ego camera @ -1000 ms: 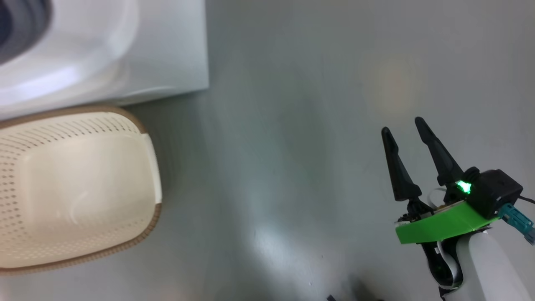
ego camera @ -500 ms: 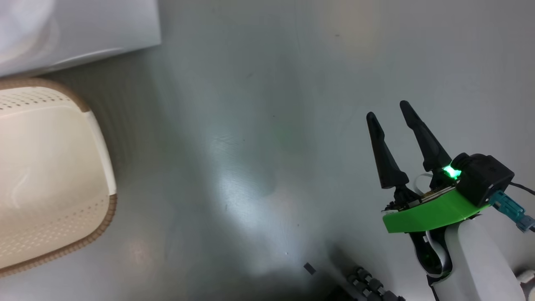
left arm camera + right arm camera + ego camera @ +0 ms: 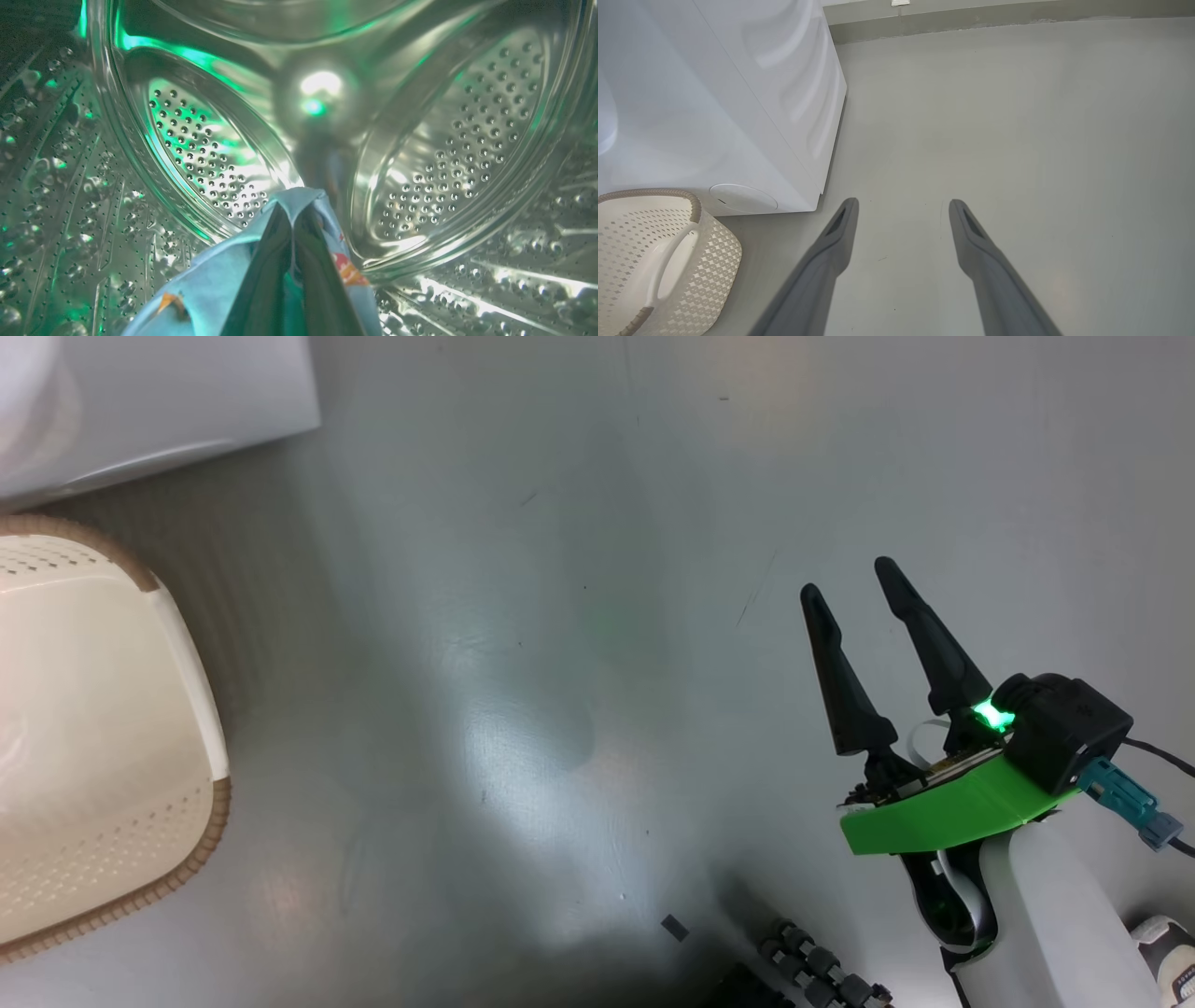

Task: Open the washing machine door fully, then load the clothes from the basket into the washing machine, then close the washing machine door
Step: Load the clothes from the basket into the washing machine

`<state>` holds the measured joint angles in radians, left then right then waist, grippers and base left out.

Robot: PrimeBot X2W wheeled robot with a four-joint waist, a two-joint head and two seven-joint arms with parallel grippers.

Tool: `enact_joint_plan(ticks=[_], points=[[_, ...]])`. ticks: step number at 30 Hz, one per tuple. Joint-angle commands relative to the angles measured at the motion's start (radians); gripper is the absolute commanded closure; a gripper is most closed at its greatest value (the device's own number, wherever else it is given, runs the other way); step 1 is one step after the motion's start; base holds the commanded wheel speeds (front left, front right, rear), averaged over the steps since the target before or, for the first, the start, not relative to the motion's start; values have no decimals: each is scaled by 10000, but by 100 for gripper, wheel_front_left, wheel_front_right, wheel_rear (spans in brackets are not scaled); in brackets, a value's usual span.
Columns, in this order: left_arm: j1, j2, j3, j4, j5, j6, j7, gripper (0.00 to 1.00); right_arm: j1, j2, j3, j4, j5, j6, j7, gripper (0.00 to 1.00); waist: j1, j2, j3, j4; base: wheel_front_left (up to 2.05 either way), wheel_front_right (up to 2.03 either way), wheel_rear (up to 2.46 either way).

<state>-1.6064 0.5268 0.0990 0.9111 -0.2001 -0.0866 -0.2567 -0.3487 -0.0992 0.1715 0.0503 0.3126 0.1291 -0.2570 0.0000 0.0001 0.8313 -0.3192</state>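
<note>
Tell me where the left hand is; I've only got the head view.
Observer: The left wrist view puts the left hand inside the washing machine, in its steel drum.
Operator: Holding anything?
Observer: Yes, it is shut on the clothes, light blue fabric wrapped over its tips.
Operator: Pointing which way?
Observer: Toward the drum's back wall, roughly at the central hub.
</note>
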Motion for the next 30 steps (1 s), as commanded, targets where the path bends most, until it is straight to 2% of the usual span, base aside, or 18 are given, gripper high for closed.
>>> enact_joint_plan(ticks=[1, 7, 8, 9, 20, 30], points=[[-81, 569, -68, -214, 112, 33, -48, 100, 202, -26, 191, -154, 102, 16, -48, 0, 0, -1, 5, -6, 0, 0, 0], [-248, 549, -243, 443, 179, -43, -50, 100, 165, -18, 156, -97, 100, 16, -48, 0, 0, -1, -16, 12, 0, 0, 0], [-274, 546, -303, 525, 226, -44, -50, 62, 160, -27, 144, -90, 95, 16, -48, 0, 0, -1, -26, 30, 0, 0, 0], [-300, 541, -343, 536, 266, -29, -50, 0, 147, -33, 134, -84, 93, 16, -48, 0, 0, -1, -35, 47, 0, 0, 0], [362, 395, -375, 609, 138, -206, -50, 0, 130, -170, 8, -24, -1, 16, -48, 0, 0, -1, -683, 341, 0, 0, 0], [1965, -174, -693, 554, -134, -404, -51, 0, 286, -372, -69, 70, -168, 16, -48, 0, 0, -1, -1772, 885, 0, 0, 0]])
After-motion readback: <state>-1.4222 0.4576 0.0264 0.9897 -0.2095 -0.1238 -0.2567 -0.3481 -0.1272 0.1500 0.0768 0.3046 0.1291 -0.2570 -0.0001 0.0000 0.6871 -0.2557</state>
